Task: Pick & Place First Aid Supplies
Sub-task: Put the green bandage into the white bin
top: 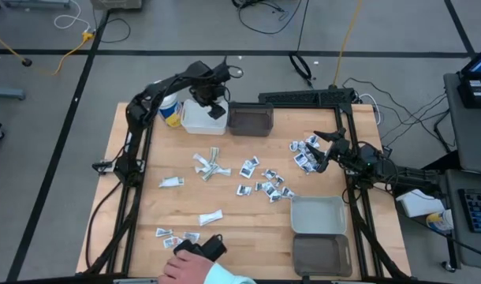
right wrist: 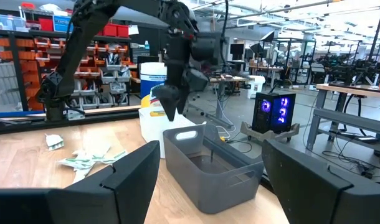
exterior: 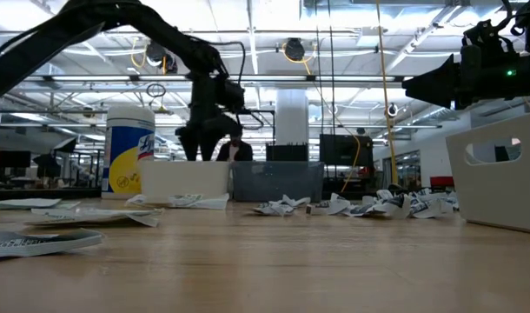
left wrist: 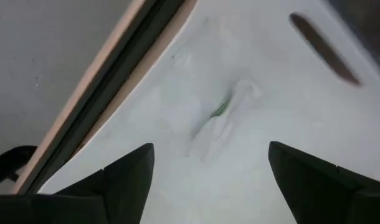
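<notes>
Inside the white bin (left wrist: 283,93), under the spread, empty left hand (left wrist: 209,165), a blurred sachet (left wrist: 224,121), apparently.

The pale wooden table top (top: 248,221) shows a smooth, lightly grained butcher-block finish with a faint sheen. The small flat first aid packets (top: 266,186) look like thin crinkled paper or foil, white and silvery with dark print, while the long white sachet (left wrist: 224,118) lying in the white matt plastic bin (top: 198,120) is soft and creased. The grey rectangular plastic bin (right wrist: 209,168) is smooth and dull, and the black arm frames (top: 134,158) look like matt painted metal.
</notes>
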Tool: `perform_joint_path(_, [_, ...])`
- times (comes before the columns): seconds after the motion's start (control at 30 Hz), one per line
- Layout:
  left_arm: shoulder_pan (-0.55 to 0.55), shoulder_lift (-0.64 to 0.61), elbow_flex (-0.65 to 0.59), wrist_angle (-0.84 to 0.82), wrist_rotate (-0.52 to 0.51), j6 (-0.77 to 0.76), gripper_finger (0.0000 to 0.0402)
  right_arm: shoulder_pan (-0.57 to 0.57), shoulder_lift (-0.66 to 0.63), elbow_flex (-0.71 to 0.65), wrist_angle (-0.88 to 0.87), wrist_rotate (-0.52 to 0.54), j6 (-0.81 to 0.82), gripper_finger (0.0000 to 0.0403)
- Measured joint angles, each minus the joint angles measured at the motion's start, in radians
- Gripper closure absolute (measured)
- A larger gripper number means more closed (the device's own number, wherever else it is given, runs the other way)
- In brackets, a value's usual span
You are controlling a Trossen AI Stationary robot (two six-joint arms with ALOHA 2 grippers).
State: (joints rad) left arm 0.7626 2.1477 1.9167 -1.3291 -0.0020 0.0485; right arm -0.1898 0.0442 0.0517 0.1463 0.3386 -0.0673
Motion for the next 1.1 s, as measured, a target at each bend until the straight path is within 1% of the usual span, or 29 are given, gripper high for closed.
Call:
perform_joint_path(0.27, [-0.034,-0.092,0.000,-0.060,0.003,-0.024,0.0078,0.000,0.000,0.000,0.000,0.000,0.000,0.0124])
perform_joint_path(0.43, [-0.048,-0.115,0.000,-0.065,0.027,-0.036,0.0078,0.000,0.000,0.000,0.000,0.000,0.000,0.0124])
perform_joint_path(0.57, [-0.101,-0.128,0.000,-0.073,0.027,-0.085,0.0078,0.000,0.000,0.000,0.000,0.000,0.000,0.0124])
perform_joint_path(0.63, [-0.143,-0.149,-0.027,-0.063,0.033,-0.114,0.0078,0.000,0.000,0.000,0.000,0.000,0.000,0.0124])
perform_joint_path(0.77, [-0.218,-0.233,-0.153,0.020,0.029,-0.178,0.0078,0.000,0.000,0.000,0.000,0.000,0.000,0.0124])
perform_joint_path(0.97, [-0.331,-0.415,-0.381,0.149,0.028,-0.239,0.0078,0.000,0.000,0.000,0.000,0.000,0.000,0.0124])
perform_joint_path(1.1, [-0.384,-0.529,-0.519,0.179,0.027,-0.254,0.0078,0.000,0.000,0.000,0.000,0.000,0.000,0.0124])
